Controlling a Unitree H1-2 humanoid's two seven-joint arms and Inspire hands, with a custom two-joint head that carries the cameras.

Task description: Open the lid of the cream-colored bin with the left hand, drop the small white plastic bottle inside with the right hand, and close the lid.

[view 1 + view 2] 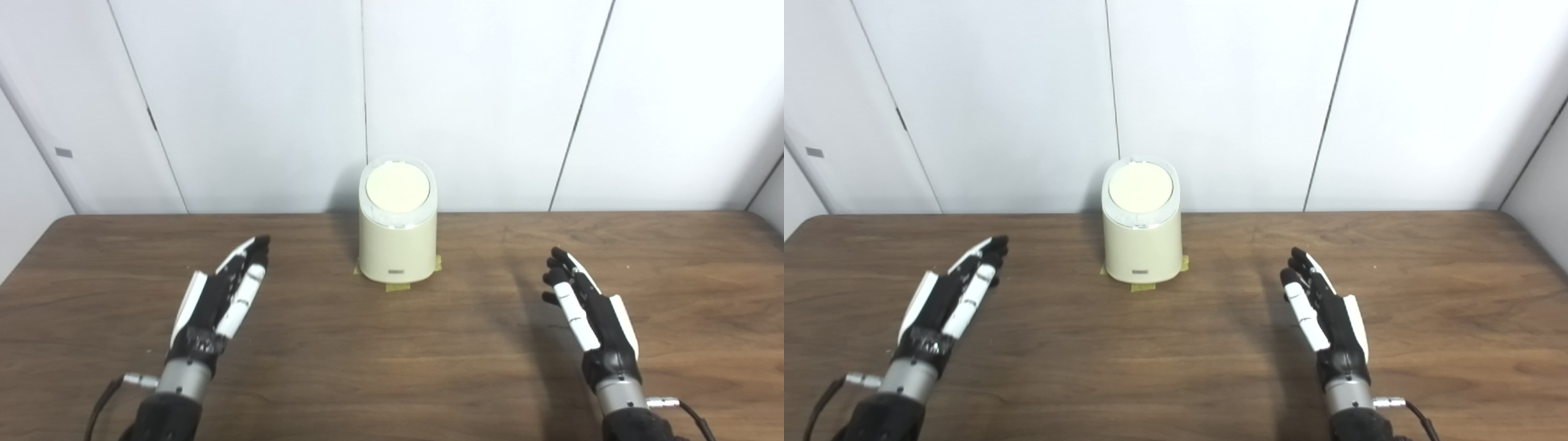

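Both forearms are cut off by the bottom edge, and the small label low on the bin's front is too small to read. The cream-colored bin (398,236) stands upright on the desk (392,355) near its far edge, at 12 o'clock from the hands, its long axis vertical. Its round lid (397,188) is down and tilts toward the camera. Tape tabs (398,286) show at its base. The left hand (223,300) at 8 o'clock and right hand (588,306) at 4 o'clock are released, fingers extended, grasping nothing, well apart from the bin.
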